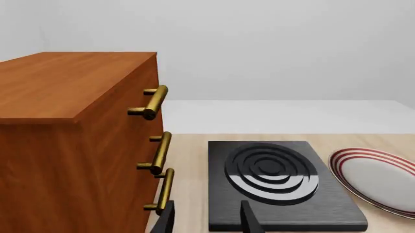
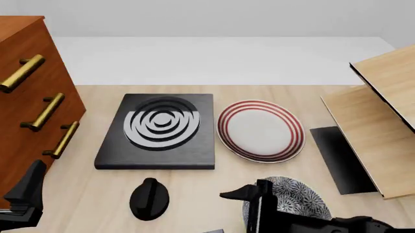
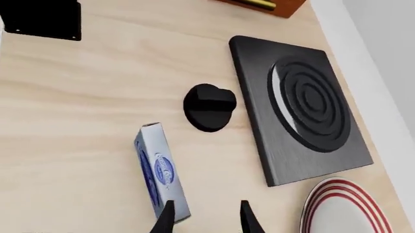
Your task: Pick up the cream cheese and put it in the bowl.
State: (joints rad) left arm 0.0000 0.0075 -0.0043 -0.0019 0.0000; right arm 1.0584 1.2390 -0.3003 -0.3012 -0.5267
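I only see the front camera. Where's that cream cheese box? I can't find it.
Observer: The right wrist camera shows the cream cheese lying on the table, near the black knob.
Operator: Is the right claw holding it?
Observer: No. The right gripper is open with nothing between its fingers; the cream cheese lies beside one finger.
Operator: And the left one?
Observer: The left gripper is open too, facing the stove plate.

You see bright, even, soft light in all three views, with crisp focus and no blur or edge bending. The brass drawer handles [image 1: 155, 102] shine. The stove plate [image 2: 161, 122] is half glossy pale, half dark. Shadows are faint.
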